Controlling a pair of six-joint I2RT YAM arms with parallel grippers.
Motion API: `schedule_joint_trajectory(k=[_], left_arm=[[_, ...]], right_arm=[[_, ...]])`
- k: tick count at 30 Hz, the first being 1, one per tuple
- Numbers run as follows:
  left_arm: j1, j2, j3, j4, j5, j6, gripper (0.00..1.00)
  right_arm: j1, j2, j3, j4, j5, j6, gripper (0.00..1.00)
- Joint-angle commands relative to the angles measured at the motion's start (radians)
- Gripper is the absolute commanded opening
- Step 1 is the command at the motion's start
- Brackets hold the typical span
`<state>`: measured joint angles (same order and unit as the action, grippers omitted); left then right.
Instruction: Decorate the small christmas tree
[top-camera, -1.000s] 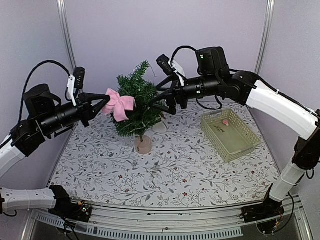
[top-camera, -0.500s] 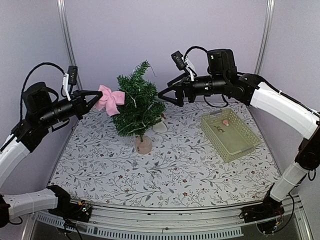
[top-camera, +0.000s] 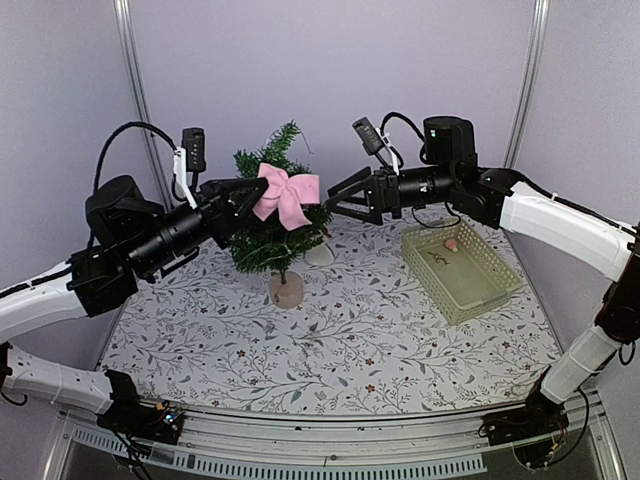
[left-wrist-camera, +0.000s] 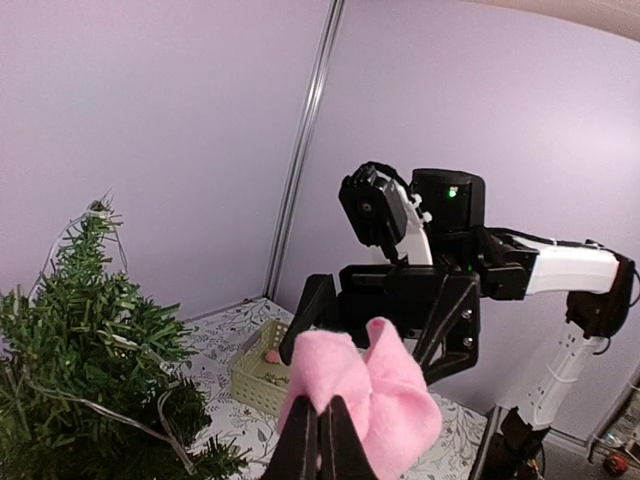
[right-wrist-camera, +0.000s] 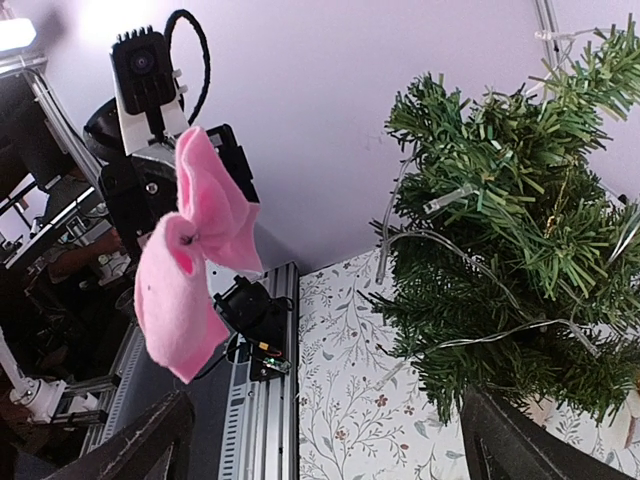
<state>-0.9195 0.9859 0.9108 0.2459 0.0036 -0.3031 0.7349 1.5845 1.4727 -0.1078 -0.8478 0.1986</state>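
Small christmas tree (top-camera: 272, 225): upright on the table (top-camera: 350, 340), left of centre, tip up.
Basket (top-camera: 428, 280): right of tree, holds a small pink piece (top-camera: 452, 243).
Left gripper (top-camera: 262, 190): clamped on pink bow (top-camera: 285, 193) beside the treetop.
Right gripper (top-camera: 332, 200): spread wide, empty.

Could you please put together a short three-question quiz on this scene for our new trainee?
1. True or false: the right gripper has its jaws open and holds nothing.
2. The basket stands: A) left of the tree; B) right of the tree; C) under the tree.
3. What is the left gripper shut on?
Key: 1 true. 2 B. 3 the pink bow, held in the air near the treetop and not yet hung; the right wrist view shows a gap between them.
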Motion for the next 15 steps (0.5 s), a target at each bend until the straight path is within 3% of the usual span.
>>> schedule_joint_trajectory(k=[1, 15], left_arm=[[-0.114, 0.063, 0.009, 0.119, -0.278, 0.064, 0.0], [-0.176, 0.12, -0.061, 0.28, -0.483, 0.044, 0.0]], right_arm=[[0.005, -0.006, 0.021, 0.057, -0.082, 0.035, 0.97], [0.004, 0.027, 0.047, 0.127, -0.084, 0.118, 0.98]])
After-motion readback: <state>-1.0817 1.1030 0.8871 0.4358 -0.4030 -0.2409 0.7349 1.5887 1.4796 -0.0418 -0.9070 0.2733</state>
